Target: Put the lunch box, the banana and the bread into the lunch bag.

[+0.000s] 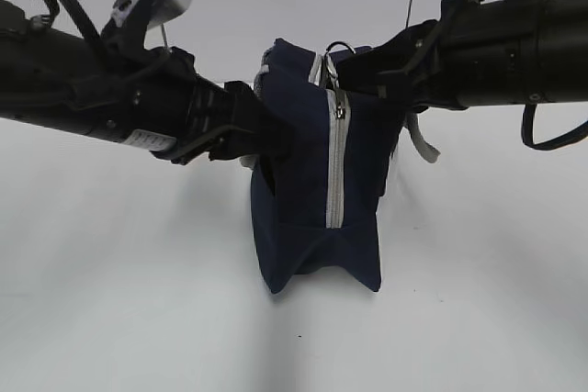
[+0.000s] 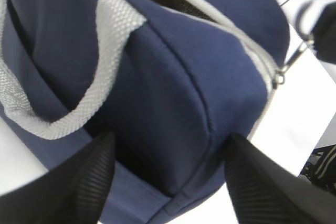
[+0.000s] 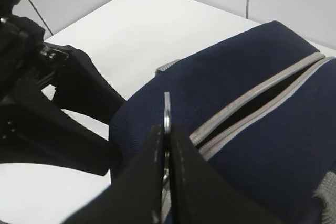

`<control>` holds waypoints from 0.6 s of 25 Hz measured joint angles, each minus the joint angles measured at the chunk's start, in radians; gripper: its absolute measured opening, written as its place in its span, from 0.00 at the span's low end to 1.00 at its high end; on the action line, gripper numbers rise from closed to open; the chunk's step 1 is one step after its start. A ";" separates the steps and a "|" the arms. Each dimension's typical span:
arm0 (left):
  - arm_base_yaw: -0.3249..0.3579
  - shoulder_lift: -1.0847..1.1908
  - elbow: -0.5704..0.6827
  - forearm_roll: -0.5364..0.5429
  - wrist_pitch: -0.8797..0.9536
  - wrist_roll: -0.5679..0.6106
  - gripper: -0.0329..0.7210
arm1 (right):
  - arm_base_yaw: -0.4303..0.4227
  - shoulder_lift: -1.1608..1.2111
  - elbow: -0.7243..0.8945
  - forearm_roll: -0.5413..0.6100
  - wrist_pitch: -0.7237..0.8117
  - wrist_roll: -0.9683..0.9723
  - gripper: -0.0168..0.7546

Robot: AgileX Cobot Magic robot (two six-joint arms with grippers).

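The navy lunch bag (image 1: 312,199) stands on end in the middle of the white table, its grey zipper (image 1: 336,162) facing the exterior camera. My right gripper (image 3: 167,128) is shut on the metal zipper pull ring (image 3: 167,107) at the bag's top (image 1: 341,47). Beside the ring the zipper (image 3: 247,113) gapes a little. My left gripper (image 2: 170,137) is open, with its fingers (image 2: 89,177) straddling a rounded end of the bag (image 2: 184,77). In the exterior view it (image 1: 268,135) presses in from the left. The lunch box, banana and bread are out of view.
A grey webbing handle (image 2: 105,40) loops across the bag's side near my left fingers, and another strap (image 1: 423,140) hangs under the right arm. White table (image 1: 110,300) lies all round the bag, with a wall behind.
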State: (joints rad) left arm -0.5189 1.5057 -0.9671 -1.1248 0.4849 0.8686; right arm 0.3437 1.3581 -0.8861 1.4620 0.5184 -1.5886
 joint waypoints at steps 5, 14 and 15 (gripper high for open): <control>0.000 0.043 0.000 -0.100 0.010 0.086 0.64 | 0.000 0.000 0.000 0.000 0.000 0.000 0.00; 0.000 0.047 0.000 -0.152 0.021 0.148 0.24 | 0.000 0.014 -0.006 0.006 0.027 0.000 0.00; 0.000 0.047 0.000 -0.152 0.022 0.148 0.15 | 0.000 0.014 -0.006 0.006 0.027 0.000 0.00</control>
State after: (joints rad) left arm -0.5189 1.5531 -0.9671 -1.2770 0.5068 1.0166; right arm 0.3437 1.3725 -0.8918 1.4678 0.5450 -1.5886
